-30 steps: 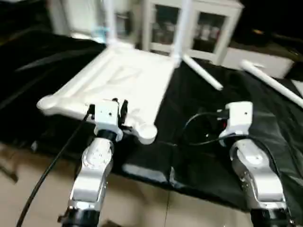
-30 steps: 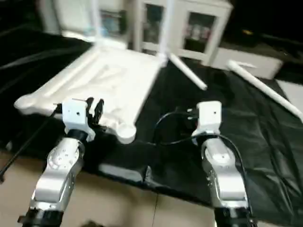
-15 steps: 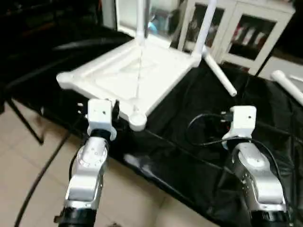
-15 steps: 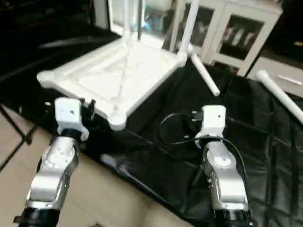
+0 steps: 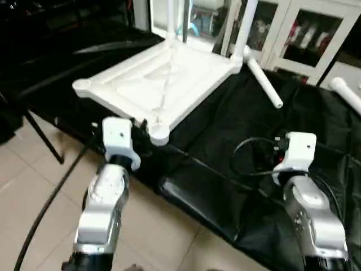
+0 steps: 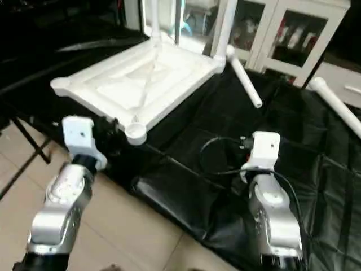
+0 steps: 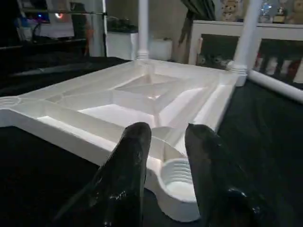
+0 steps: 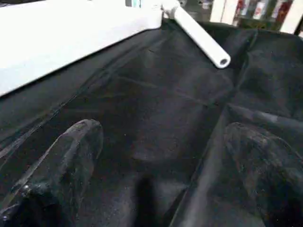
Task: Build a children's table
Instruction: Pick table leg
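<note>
The white tabletop (image 5: 163, 79) lies underside up on a black cloth. Two legs (image 5: 170, 17) (image 5: 243, 25) stand upright in its far corner sockets. A third leg (image 5: 262, 84) lies loose on the cloth beside the far right corner, and a fourth leg (image 5: 345, 93) lies at the far right. My left gripper (image 7: 168, 137) is at the near corner, shut on the tabletop with its fingers (image 7: 135, 146) on either side of the threaded socket (image 7: 179, 177). My right gripper (image 8: 165, 156) hangs open over bare cloth, holding nothing.
The black cloth (image 5: 237, 130) ends in a diagonal front edge, with tiled floor (image 5: 34, 186) below it. A white glass-door cabinet (image 5: 304, 39) stands behind. A black cable (image 5: 51, 197) trails from my left wrist, and another loops by my right wrist (image 5: 248, 149).
The whole picture has swung and tilted, so the camera has moved. Both grippers have shifted against the tabletop and the cloth, and their openings look the same.
</note>
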